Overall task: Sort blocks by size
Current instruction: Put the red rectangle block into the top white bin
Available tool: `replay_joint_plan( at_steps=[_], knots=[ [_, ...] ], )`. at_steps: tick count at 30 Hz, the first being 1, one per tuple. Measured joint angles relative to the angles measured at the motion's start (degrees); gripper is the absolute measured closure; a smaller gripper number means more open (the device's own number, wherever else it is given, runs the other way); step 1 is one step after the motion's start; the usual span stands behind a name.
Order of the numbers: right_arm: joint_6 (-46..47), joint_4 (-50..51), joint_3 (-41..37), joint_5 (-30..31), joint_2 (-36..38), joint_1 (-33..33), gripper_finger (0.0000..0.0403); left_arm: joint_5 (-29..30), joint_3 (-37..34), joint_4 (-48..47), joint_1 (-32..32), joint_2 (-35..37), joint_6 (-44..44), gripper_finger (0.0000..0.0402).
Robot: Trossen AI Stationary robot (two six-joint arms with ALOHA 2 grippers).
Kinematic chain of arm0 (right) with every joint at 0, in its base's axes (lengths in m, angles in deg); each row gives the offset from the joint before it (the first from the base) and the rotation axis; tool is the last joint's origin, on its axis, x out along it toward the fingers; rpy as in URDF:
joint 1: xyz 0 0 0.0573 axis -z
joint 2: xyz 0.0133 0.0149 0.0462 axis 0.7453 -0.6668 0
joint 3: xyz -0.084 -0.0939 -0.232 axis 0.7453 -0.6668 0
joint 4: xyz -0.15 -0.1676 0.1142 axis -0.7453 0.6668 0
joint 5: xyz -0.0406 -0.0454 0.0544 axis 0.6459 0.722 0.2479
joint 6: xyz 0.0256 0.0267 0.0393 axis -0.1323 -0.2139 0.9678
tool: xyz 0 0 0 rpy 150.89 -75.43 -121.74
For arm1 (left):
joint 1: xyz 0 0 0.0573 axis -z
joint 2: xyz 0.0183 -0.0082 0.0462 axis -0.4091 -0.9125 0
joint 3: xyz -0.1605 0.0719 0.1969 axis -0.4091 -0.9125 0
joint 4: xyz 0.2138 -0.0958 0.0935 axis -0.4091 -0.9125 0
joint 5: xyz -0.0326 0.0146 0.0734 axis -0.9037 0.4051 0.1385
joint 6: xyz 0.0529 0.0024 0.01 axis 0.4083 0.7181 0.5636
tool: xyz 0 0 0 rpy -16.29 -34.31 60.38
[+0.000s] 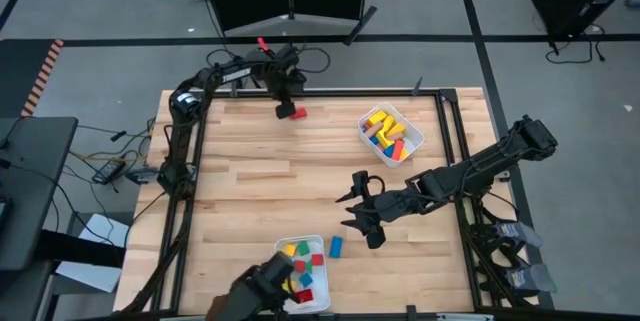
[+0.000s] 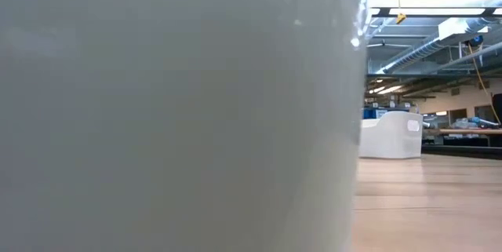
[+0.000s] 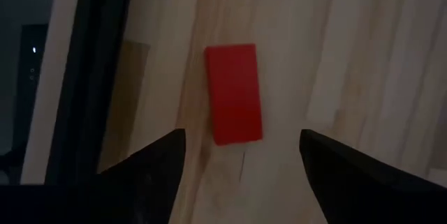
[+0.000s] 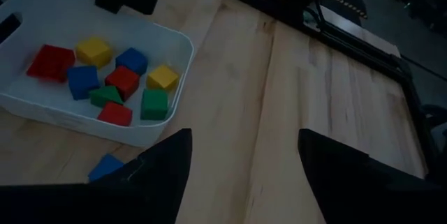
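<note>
A red bar block (image 1: 295, 113) lies flat on the table near the far edge; in the left wrist view the red block (image 3: 234, 93) lies just beyond my open left gripper (image 3: 241, 158), which hovers over it (image 1: 283, 111). My right gripper (image 1: 356, 223) is open and empty above the table's middle. A blue block (image 1: 336, 247) lies on the table beside the near white tray (image 1: 322, 241) of small cubes (image 4: 115, 77). The far white tray (image 1: 416, 142) holds longer yellow, red and pink blocks (image 1: 385, 131).
The near tray's wall (image 2: 172, 111) fills most of the low view; the far tray (image 2: 391, 137) shows beyond it. Black frame rails (image 1: 320, 95) run along the table's edges. Bare wood (image 1: 260, 181) lies between the trays.
</note>
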Motion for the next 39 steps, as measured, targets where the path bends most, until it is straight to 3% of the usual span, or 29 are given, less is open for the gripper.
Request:
replay_joint_plan(
  at_steps=[4, 9, 16, 20, 25, 34, 39],
  knots=[
    [0.46, 0.57, 0.0, 0.0, 0.0, 0.0, 0.0131, -0.84, -2.48, 0.83, -1.48, 1.27, 2.13, 0.0126],
    [1.06, 1.4, 0.0, 1.36, 0.0, 0.0, 0.0129, -1.12, -12.45, 8.9, -3.41, 8.17, 3.27, 0.0172],
    [-0.5, 1.13, 0.0, 1.46, 0.0, 1.28, 0.0135, -0.58, -34.16, 39.31, -5.31, 20.64, 1.75, 0.0239],
    [-0.21, 0.41, 0.0, 1.46, 0.0, 2.77, 0.0137, 2.08, -39.9, 45.89, -4.04, 21.01, 3.52, 0.0245],
    [0.01, -0.96, 0.0, 1.44, 0.0, 3.21, 0.014, 3.32, -40.55, 46.29, -2.93, 19.19, 3.03, 0.0216],
    [0.03, -2.17, 0.0, 1.44, 0.0, 3.39, 0.0145, 1.25, -40.53, 46.57, -1.45, 18.22, 0.63, 0.0102],
    [-0.01, -3.4, 0.0, 1.44, 0.0, 3.56, 0.0144, 0.56, -39.9, 45.91, -0.12, 15.93, -0.56, 0.0071]
  ],
)
